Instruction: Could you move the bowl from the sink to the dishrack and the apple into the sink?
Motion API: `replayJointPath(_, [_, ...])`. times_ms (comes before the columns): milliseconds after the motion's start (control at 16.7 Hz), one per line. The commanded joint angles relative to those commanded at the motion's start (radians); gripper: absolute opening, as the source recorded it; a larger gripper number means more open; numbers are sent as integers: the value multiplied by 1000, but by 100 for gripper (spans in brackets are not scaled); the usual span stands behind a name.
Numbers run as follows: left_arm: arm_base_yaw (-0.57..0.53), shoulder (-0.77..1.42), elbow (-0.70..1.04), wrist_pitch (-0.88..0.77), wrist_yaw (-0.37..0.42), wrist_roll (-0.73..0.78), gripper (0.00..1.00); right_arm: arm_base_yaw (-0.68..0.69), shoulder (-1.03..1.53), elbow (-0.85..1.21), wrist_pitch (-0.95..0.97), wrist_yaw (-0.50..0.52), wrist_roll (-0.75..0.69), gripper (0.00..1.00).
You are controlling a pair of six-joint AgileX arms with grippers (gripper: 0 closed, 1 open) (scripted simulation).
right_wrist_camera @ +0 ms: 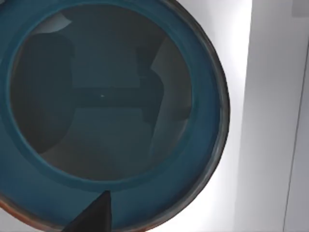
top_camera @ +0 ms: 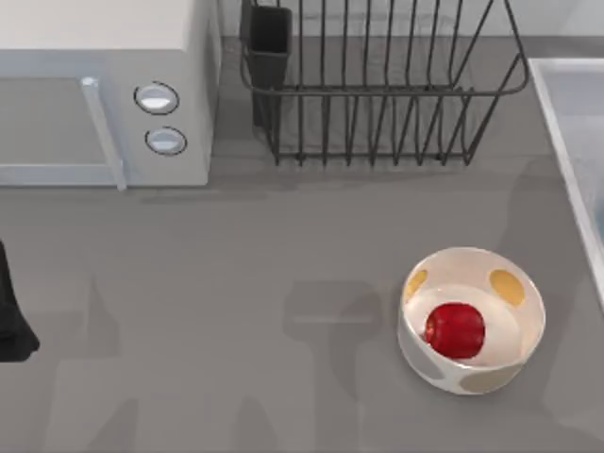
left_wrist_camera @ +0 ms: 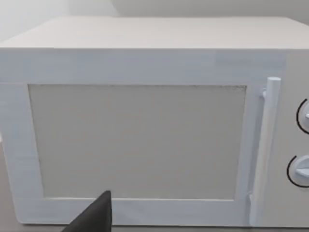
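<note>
The teal-blue bowl (right_wrist_camera: 104, 106) sits upright in the pale sink (right_wrist_camera: 270, 121), with a thin reddish band at its outer edge. My right gripper (right_wrist_camera: 94, 217) hangs right above it, a dark part of it over the bowl's rim. The red apple (top_camera: 455, 329) lies inside a white bowl with yellow and tan spots (top_camera: 472, 319) on the counter at the front right. The dark wire dishrack (top_camera: 377, 85) stands at the back, its black cup (top_camera: 270, 42) at its left corner. The sink's rim (top_camera: 557, 113) runs along the right edge. My left gripper (left_wrist_camera: 94, 217) faces the microwave door.
A white microwave (top_camera: 104, 94) fills the back left corner, its handle (left_wrist_camera: 265, 145) and two knobs (top_camera: 157, 97) facing the front. My left arm (top_camera: 11, 321) is parked at the far left edge of the grey counter (top_camera: 236, 311).
</note>
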Motion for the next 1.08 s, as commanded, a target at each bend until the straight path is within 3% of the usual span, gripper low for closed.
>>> replayJointPath(600, [0,0,0,0,0,0,100,1,130,-123,257,2,8,100])
replayJointPath(840, [0,0,0,0,0,0,100,2,136,-128,268,2,8,100])
replayJointPath(1080, [0,0,0,0,0,0,100,2,136,-128,268,2,8,70])
